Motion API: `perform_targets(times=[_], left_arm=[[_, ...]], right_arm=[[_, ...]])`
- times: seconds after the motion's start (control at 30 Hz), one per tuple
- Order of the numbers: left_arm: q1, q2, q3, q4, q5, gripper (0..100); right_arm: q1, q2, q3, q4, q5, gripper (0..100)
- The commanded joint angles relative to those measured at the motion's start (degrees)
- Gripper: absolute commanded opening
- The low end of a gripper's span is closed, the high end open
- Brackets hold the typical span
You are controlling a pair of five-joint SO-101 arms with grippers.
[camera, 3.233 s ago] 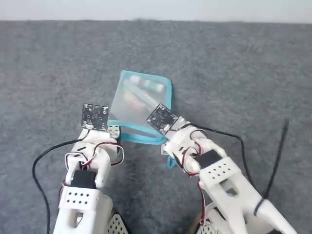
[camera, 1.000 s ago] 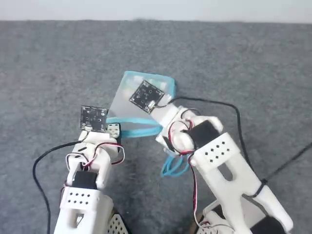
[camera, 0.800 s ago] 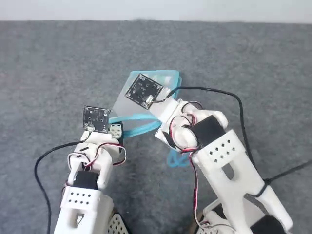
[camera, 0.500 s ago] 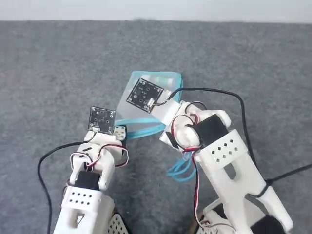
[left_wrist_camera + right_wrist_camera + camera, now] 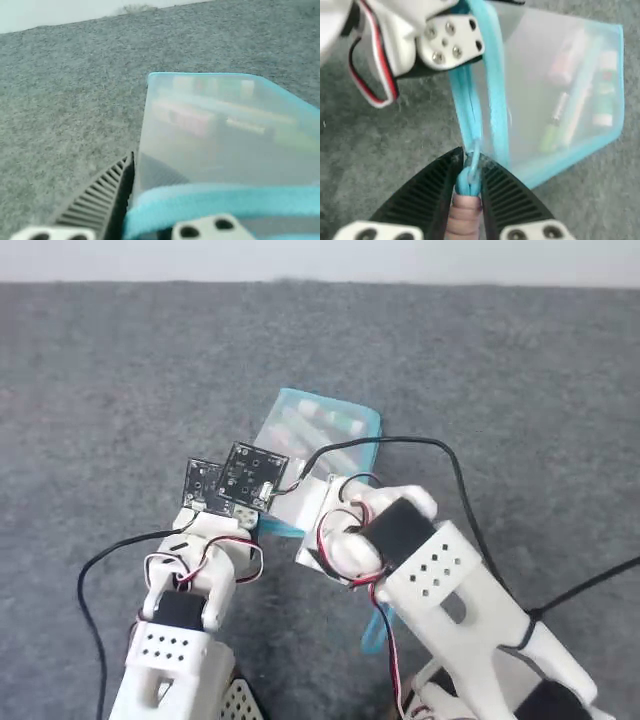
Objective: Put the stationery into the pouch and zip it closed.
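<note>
Right gripper [image 5: 470,167], formerly over pouch [image 5: 520,75], now near other end of zip edge from left gripper [image 5: 155,215]; jaws clamp zipper pull [image 5: 468,181]. Left jaws pinch pouch end. Best: draw pull straight toward left jaws, band taut.

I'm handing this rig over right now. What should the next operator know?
The left gripper is shut on one end of the pouch's zip edge.
The right gripper is shut on the zip pull, near the other end of that edge.
The stationery is inside the pouch, whose zip edge is held up off the table.
Done: loading.
Left: the zip looks open between pull and left gripper. Draw it the rest of the way, then release.
</note>
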Motion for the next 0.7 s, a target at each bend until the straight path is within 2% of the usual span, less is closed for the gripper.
perform_targets(times=[0.0, 0.17, 0.67], left_arm=[[1.05, -0.26, -1.98, 0.53, -0.35, 1], [0.88, -0.26, -1.71, 0.53, -0.44, 1], [1.14, -0.35, -1.89, 0.18, -0.26, 1]], right_arm=[[-1.45, -2.95, 1.05, -5.58, -1.67, 0.6], [-3.56, -2.95, 3.69, -10.33, -2.11, 0.6], [-4.53, -10.77, 4.31, -10.24, -1.67, 0.6]])
